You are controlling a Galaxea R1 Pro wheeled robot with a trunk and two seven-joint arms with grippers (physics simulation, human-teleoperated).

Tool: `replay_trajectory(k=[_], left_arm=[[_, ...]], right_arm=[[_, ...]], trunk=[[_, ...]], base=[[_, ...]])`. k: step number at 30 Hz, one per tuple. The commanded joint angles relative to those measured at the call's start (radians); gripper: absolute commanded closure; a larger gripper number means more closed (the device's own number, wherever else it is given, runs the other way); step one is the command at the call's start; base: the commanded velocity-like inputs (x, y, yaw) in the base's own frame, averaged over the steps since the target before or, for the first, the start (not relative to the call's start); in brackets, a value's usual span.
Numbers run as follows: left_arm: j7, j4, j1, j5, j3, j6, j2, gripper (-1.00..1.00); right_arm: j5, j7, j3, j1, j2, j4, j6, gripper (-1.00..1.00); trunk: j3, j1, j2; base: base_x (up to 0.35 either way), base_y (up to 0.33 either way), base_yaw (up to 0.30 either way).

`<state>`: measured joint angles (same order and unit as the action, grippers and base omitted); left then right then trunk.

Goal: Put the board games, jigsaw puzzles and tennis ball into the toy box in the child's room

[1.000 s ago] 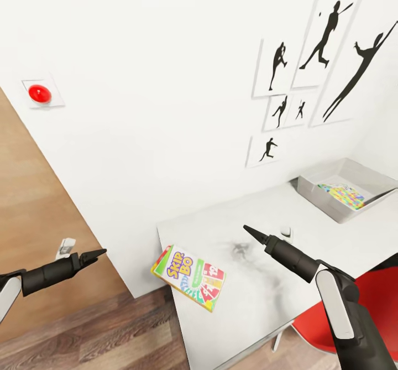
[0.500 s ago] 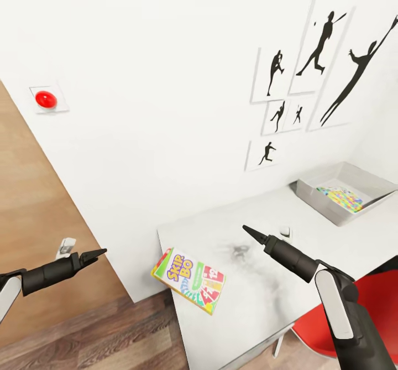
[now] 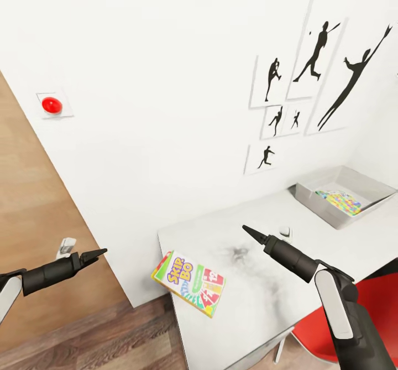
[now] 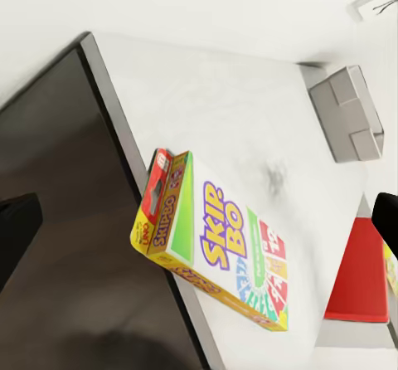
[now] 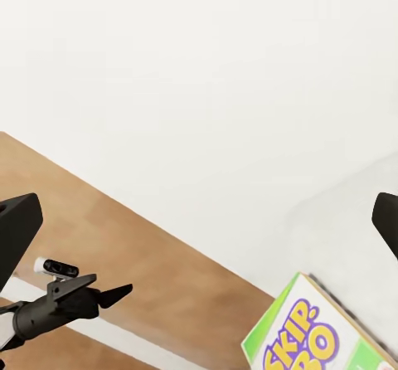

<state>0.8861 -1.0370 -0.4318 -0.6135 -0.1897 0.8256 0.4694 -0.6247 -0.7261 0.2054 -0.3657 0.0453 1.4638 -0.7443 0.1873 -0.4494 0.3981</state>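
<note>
One board game overhangs the table corner, unheld, since both the left gripper and right gripper hover wide open, empty.

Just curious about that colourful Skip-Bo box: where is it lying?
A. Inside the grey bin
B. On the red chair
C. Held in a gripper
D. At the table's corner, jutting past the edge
D: the Skip-Bo box overhangs the table corner, untouched.

One board game, one toy box, one jigsaw puzzle, two hands.
</note>
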Motion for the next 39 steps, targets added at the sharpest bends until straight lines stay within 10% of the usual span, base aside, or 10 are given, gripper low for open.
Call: replay_trajectory(k=[1,39], left_arm=[[0.002,0.000,-0.001,-0.002,-0.001,0.005,0.000,-1.00],[0.001,0.000,-0.001,-0.002,0.003,-0.002,-0.003,-1.00]], right_arm=[[-0.003,-0.001,0.001,-0.001,0.000,0.000,-0.006,-1.00],[-0.003,-0.004,0.000,-0.001,-0.001,0.002,-0.004,-1.00]], trunk=[[0.000,-0.001,0.002],[-0.062,-0.001,0.002]], base=[[0.000,0.000,0.000],[0.000,0.000,0.000]])
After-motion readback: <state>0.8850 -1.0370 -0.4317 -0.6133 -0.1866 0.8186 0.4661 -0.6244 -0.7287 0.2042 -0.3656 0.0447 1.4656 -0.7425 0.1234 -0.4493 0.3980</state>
